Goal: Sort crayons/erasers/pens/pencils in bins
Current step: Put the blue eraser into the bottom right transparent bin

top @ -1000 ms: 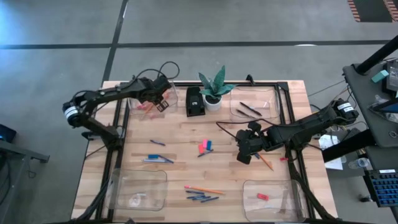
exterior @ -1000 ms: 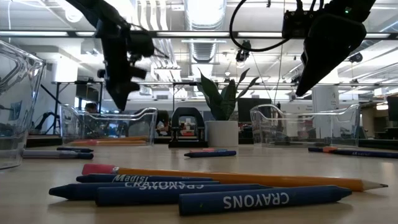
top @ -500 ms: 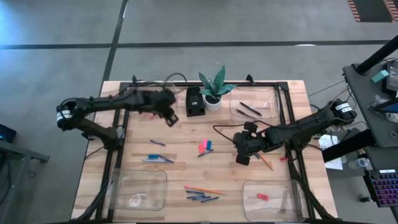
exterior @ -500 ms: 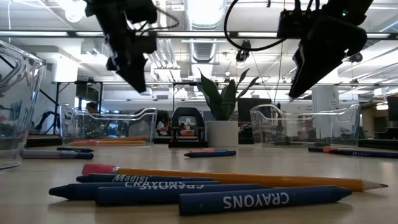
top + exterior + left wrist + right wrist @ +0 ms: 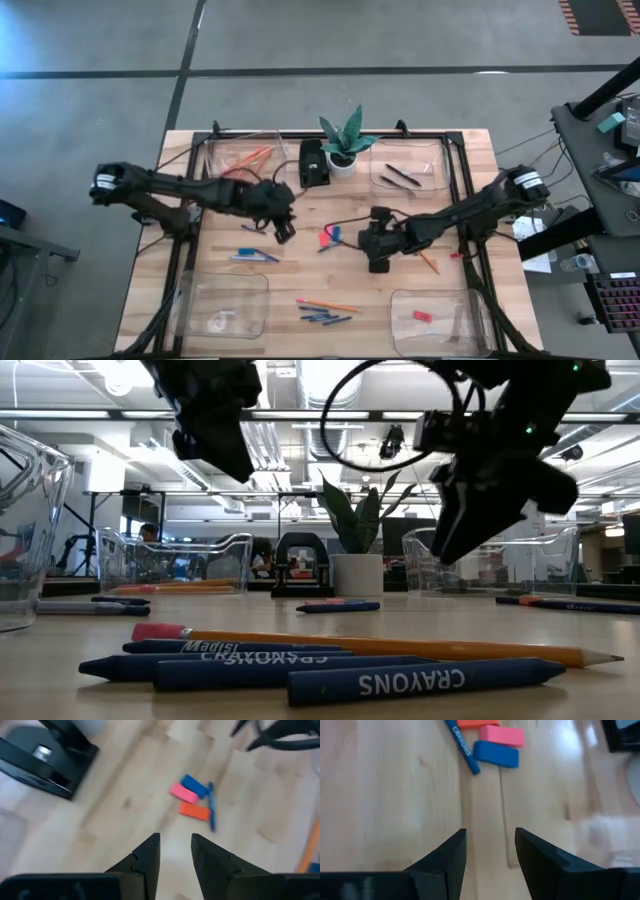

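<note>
Both arms have swung toward the table's middle, where the erasers (image 5: 326, 236) lie.

Left gripper (image 5: 283, 229) and right gripper (image 5: 379, 260) hover either side of the erasers — fingers spread, holding nothing. Low view cuts both arms off at the top. The crayons (image 5: 330, 670) read "CRAYONS", upside down. Far left bin (image 5: 240, 160) holds pencils (image 5: 251, 157); far right bin (image 5: 408, 167) holds pens (image 5: 401, 177) — near right bin (image 5: 436, 316) one red eraser (image 5: 422, 316).
</note>
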Available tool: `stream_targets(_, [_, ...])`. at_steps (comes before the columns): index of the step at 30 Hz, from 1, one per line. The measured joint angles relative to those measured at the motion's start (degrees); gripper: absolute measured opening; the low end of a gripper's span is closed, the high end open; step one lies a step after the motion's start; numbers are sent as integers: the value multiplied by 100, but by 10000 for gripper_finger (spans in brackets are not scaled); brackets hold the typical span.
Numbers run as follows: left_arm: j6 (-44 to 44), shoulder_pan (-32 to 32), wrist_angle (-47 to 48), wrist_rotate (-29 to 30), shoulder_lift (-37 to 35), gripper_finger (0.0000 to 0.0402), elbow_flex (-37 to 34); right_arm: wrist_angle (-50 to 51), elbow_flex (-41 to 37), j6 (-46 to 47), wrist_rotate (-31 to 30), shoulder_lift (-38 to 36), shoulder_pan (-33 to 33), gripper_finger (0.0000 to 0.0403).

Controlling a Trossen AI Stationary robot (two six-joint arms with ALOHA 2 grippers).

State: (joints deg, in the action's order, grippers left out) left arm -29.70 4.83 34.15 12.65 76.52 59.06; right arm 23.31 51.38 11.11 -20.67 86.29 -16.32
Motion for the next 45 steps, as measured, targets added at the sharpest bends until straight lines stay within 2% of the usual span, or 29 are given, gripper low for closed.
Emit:
stream_targets(6, [-492,612,-72,119,179,96,-50,-708,297,1418,-54,469,263,160])
stream_targets(11, [-766,952,-74,146,213,96,-52,-1220,556,2154,-30,850,438,160])
stream_targets(13, [-769,1096,-70,152,211,96,-52,-1092,682,1719,14,997,469,160])
stream_targets(19, [-768,1469,-70,150,117,96,-54,-516,987,-1474,465,1094,466,160])
stream_targets(21, [-790,1550,-72,150,115,96,-54,-553,1020,-1816,743,1100,548,160])
stream_targets(23, [-957,1619,-71,168,111,96,-54,-603,1129,-1169,777,1149,701,160])
stream_targets(27, [-1053,1748,-70,286,111,96,-54,-453,1223,1062,732,1245,1077,160])
stream_targets(33, [-1049,1780,-67,299,106,96,-54,-679,1089,2281,702,1299,1242,160])
stream_targets(38, [-970,1780,-60,305,111,96,-54,-1142,1088,2904,651,1527,1232,160])
stream_targets(45, [-696,1800,153,286,111,96,-58,-1038,1085,3732,451,1756,1225,160])
